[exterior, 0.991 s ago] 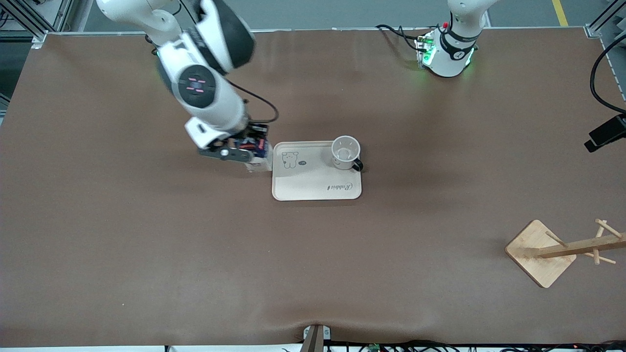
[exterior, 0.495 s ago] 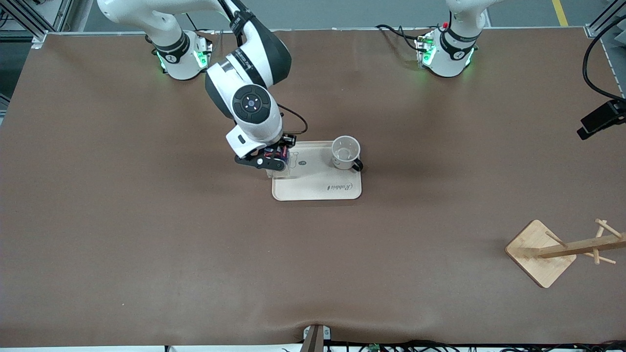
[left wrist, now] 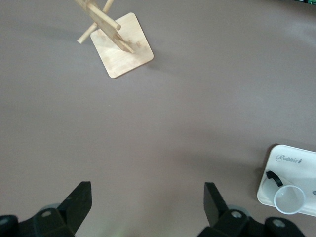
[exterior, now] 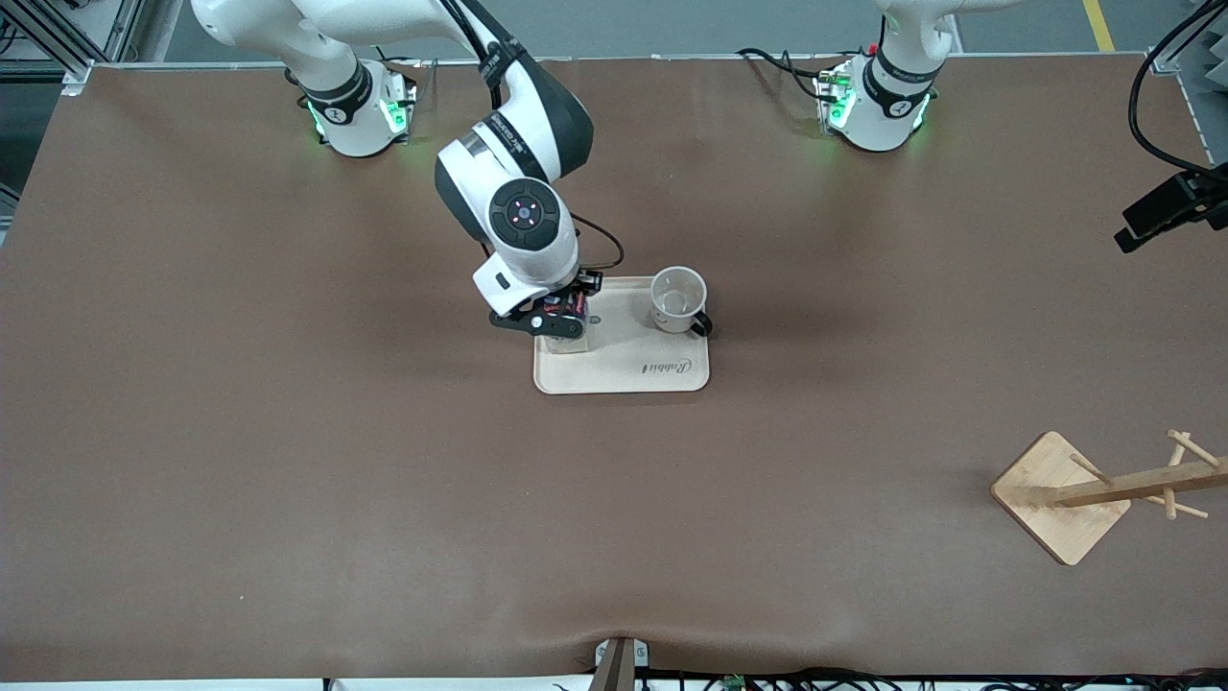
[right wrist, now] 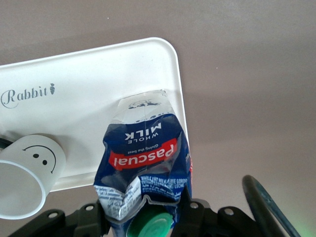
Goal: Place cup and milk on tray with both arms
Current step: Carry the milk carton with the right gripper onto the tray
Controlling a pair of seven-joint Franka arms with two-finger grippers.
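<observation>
The right gripper [exterior: 561,324], clamping the milk carton [right wrist: 145,158], has carried it from beside the tray [exterior: 624,376] to over it, near the cup [exterior: 678,300]; release remains. The left gripper [left wrist: 148,207] is waiting, spread empty.

Readable lettering on the tray and the milk carton

The cream tray [right wrist: 89,79] bears the script word "Rabbit" near one edge, legible in the right wrist, left wrist and front views. The milk carton [right wrist: 145,158] reads "WHOLE MILK" in white on dark blue, with "pascual" in white on a red band; its finer print is too small to read.
</observation>
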